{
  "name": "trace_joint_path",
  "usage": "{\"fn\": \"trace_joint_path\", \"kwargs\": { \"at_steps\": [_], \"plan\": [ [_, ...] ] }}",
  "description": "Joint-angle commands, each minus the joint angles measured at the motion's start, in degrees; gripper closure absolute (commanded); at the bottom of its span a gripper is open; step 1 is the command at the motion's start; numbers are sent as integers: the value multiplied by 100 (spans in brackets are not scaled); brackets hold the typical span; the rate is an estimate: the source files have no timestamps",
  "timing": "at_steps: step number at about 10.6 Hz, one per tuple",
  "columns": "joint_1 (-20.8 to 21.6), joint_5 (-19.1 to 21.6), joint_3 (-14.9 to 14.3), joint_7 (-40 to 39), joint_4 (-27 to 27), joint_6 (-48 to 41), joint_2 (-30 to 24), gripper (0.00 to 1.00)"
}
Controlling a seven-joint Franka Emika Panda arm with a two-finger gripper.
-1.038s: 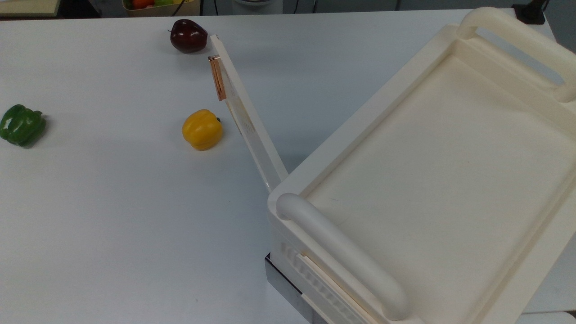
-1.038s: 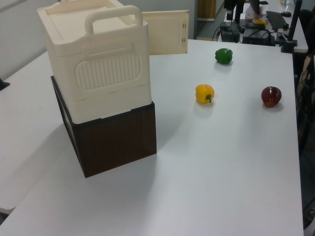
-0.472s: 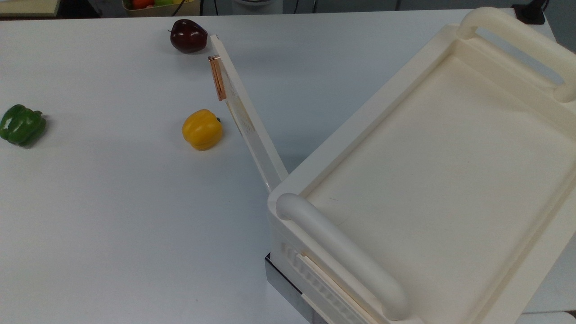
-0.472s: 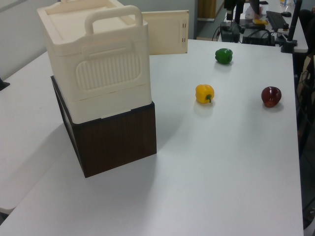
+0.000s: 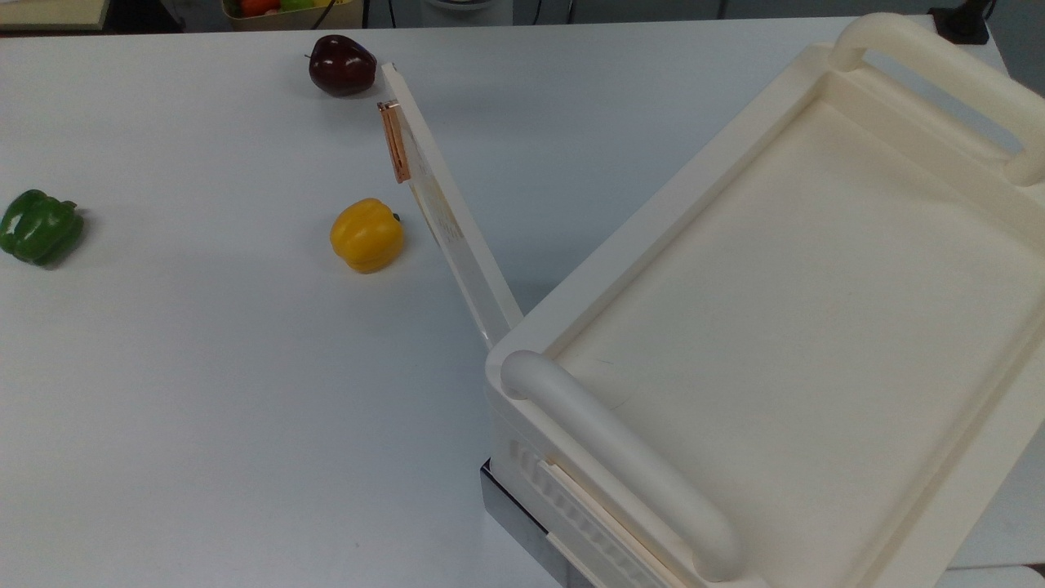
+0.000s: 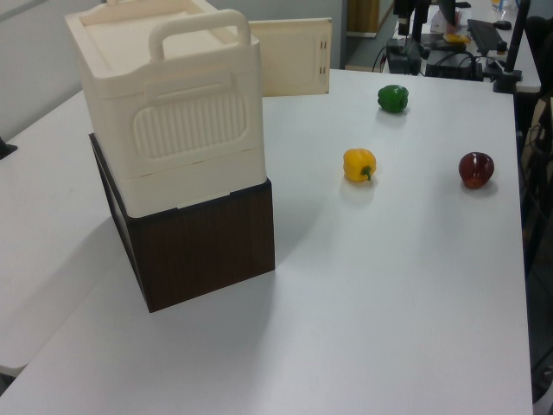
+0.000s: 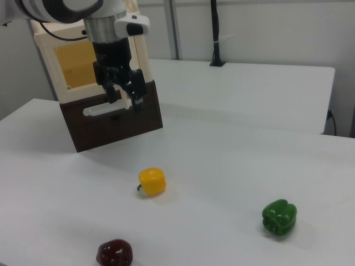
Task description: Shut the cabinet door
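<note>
The gripper (image 7: 123, 93) hangs in the right view in front of the cabinet's (image 5: 653, 204) open face but well away from it, its fingers parted and holding nothing; it sits well above the top of the dark brown base (image 6: 203, 251) on which the cabinet stands; I judge it is empty-handed because closing calls for a push on the panel rather than a grasp, and it is poised on the open side of the cabinet to begin that push.

The cabinet door (image 5: 445, 220) stands wide open, hinged at the cabinet's corner and angled well away from its front; the copper handle strip (image 5: 396, 143) rides near the free edge, far from the cabinet; the door has a long arc to swing before it shuts, so the task looks barely started.

The yellow pepper (image 5: 366, 235) lies just beside the door's outer face, on the side away from the cabinet, so it should not block the swing; the dark red apple (image 5: 341, 65) sits near the door's free end; the green pepper (image 5: 39, 226) lies well apart from the cabinet, across the table (image 5: 204, 408).

Against the top and left views of half a second ago, nothing has shifted; door, cabinet, peppers and apple lie as they did.
</note>
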Motion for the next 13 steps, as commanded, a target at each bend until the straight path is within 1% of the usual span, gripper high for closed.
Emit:
{"fn": "trace_joint_path", "kwargs": {
  "at_steps": [1, 4, 6, 7, 8, 10, 11, 12, 13],
  "plan": [
    [-39, -49, -42, -49, -70, 69, -104, 0],
    [-48, 30, -42, -67, -70, 95, -121, 0],
    [-66, 65, -42, -635, -96, 34, -147, 0],
    [-179, 239, -42, -908, -88, -227, -183, 0],
    [-267, 572, -42, -1189, -79, -430, -183, 0],
    [-268, 680, -51, -1446, -79, -633, -183, 24],
    [-303, 698, -51, -1577, -79, -652, -183, 50],
    [-347, 785, -51, -1666, -79, -652, -183, 73],
    [-364, 847, -51, -1675, -79, -652, -183, 92]
  ]
}}
